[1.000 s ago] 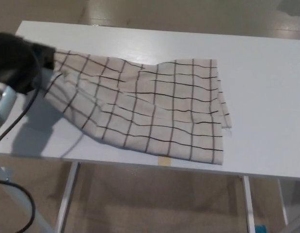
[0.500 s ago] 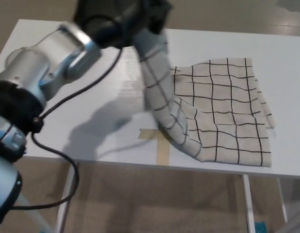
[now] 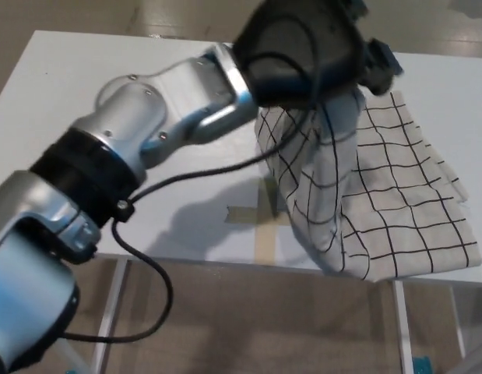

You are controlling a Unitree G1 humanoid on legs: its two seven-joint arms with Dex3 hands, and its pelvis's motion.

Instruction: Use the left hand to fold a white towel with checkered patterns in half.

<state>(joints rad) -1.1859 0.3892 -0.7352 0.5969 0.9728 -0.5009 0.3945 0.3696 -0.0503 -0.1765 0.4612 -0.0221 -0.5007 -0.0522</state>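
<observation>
Since half a second earlier, my black left hand point(image 3: 307, 51) had swept further from nine o'clock toward three o'clock, dragging the raised edge of the white cotton towel with thin black checks point(image 3: 381, 202) nearly over the half that lay flat.

I was mid-fold. My fingers were pinched on the towel's lifted edge at about twelve o'clock, and the cloth hung down from them in a soft, narrow drape toward six o'clock. The rest of the towel lay on the white rectangular table point(image 3: 93, 101) at the three o'clock side, close to the near edge, with a fringed or uneven border at its far right.

I judged the next move called for carrying the edge on toward three o'clock, lowering it so the two halves met squarely, then letting go. The cloth looked thin and limp, creasing easily, so it could bunch rather than lie flat.

A cross of tan tape point(image 3: 260, 222) showed on the smooth, matte tabletop at about six o'clock, just left of the hanging fold. My right hand was not in view.
</observation>
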